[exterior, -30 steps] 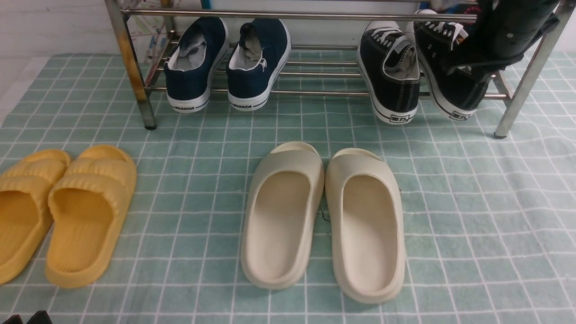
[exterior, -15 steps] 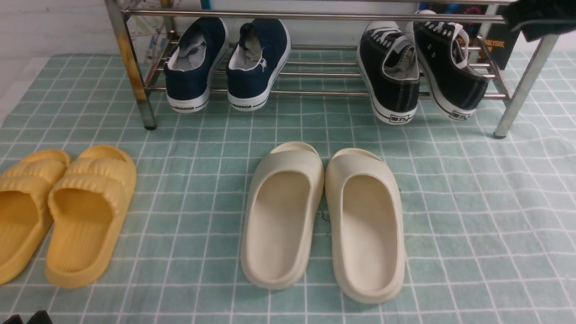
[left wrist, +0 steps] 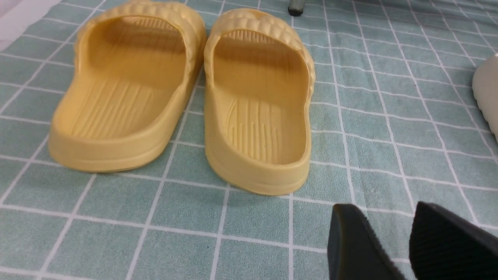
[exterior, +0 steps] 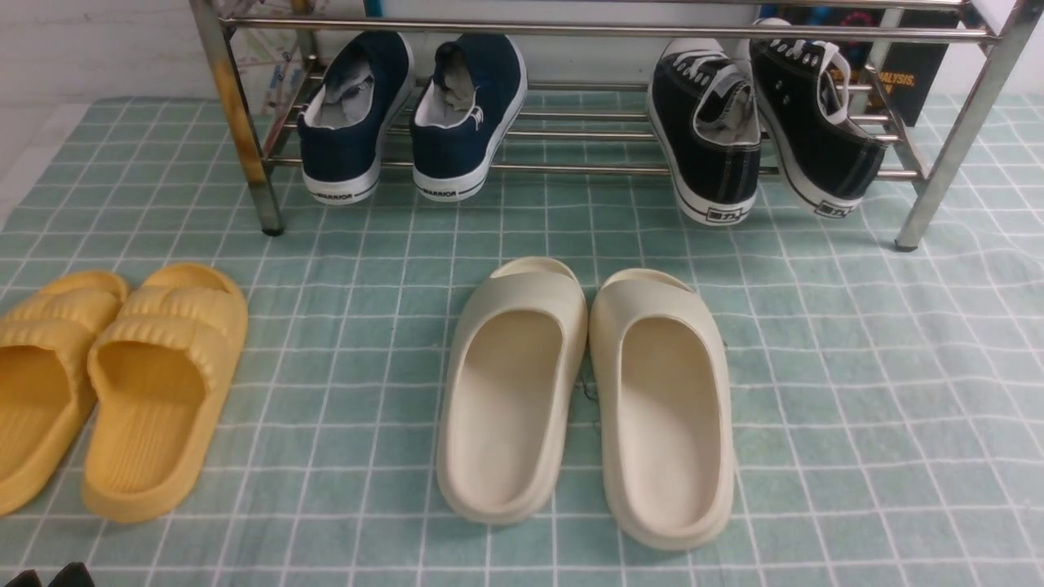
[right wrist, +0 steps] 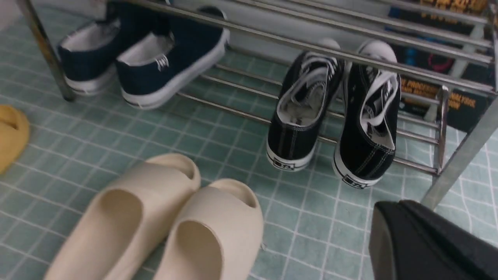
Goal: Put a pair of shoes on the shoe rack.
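The two black sneakers, left one and right one, lie side by side at the right end of the chrome shoe rack. They rest on its lower bars, toes inward, heels hanging over the front bar. They also show in the right wrist view under the rack's top bar. My right gripper is shut and empty, back from the rack near its right leg. My left gripper is open and empty over the cloth just before the yellow slides; its tips show at the front view's bottom left.
Navy WARRIOR sneakers sit on the rack's left part. Cream slides lie mid-floor and yellow slides at the left, on a teal checked cloth. A dark box stands behind the rack's right end.
My right arm, which was at the right black sneaker on the rack, has drawn up and away out of the front view. Both sneakers stay on the rack.
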Controlling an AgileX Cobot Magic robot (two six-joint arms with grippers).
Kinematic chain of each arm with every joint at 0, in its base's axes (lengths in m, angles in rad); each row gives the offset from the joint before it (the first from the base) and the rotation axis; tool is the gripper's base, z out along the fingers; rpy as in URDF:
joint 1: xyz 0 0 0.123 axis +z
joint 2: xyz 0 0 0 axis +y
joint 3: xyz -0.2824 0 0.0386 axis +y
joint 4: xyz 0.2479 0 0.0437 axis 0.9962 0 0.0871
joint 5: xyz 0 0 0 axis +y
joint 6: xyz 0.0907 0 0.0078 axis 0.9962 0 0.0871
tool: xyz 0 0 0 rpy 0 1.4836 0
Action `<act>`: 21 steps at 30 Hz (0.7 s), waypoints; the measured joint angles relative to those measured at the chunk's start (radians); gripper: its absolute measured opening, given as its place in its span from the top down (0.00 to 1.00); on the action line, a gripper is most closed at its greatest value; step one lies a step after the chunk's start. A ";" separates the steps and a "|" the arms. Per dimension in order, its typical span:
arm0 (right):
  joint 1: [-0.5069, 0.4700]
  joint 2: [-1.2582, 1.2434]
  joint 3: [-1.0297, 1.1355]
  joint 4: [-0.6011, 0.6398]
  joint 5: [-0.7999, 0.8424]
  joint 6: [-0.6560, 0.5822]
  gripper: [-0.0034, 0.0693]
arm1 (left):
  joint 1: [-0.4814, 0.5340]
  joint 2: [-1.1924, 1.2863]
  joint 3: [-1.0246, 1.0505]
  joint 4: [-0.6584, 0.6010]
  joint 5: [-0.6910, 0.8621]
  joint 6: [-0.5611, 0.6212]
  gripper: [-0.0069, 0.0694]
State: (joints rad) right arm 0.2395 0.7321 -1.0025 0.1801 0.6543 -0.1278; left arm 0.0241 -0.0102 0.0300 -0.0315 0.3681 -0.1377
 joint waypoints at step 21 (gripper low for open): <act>0.000 -0.265 0.203 -0.058 0.059 0.000 0.96 | 0.000 0.000 0.000 0.000 0.000 0.000 0.60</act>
State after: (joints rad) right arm 0.2395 0.4672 -0.7995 0.1217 0.7138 -0.1274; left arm 0.0241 -0.0102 0.0300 -0.0315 0.3681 -0.1377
